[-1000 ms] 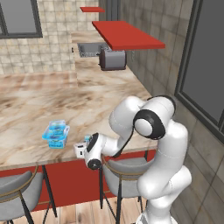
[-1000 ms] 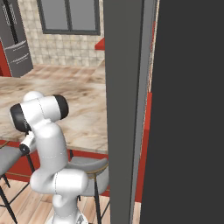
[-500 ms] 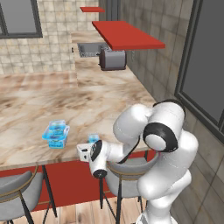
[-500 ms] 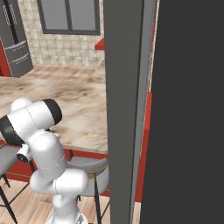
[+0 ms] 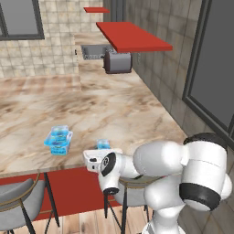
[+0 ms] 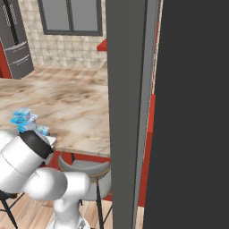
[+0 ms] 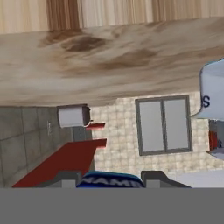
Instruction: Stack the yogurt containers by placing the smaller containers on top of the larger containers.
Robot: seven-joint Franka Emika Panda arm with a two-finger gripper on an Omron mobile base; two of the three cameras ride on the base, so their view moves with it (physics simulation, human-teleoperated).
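Partly closed, the gripper (image 7: 110, 180) pinches a small yogurt cup (image 5: 103, 145) — light blue, dark-blue label — near the counter's (image 5: 128, 114) front edge; stacked tubs (image 5: 58, 139) sit left of it.

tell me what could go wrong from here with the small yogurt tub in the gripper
1. The small tub is held up above the counter; lowering it carelessly could clip the edge.
2. The stacked tubs are close beside it, so a sideways swing might knock them.
3. In the hand view the gripper grips the tub squarely between its fingers, but it may still slip.
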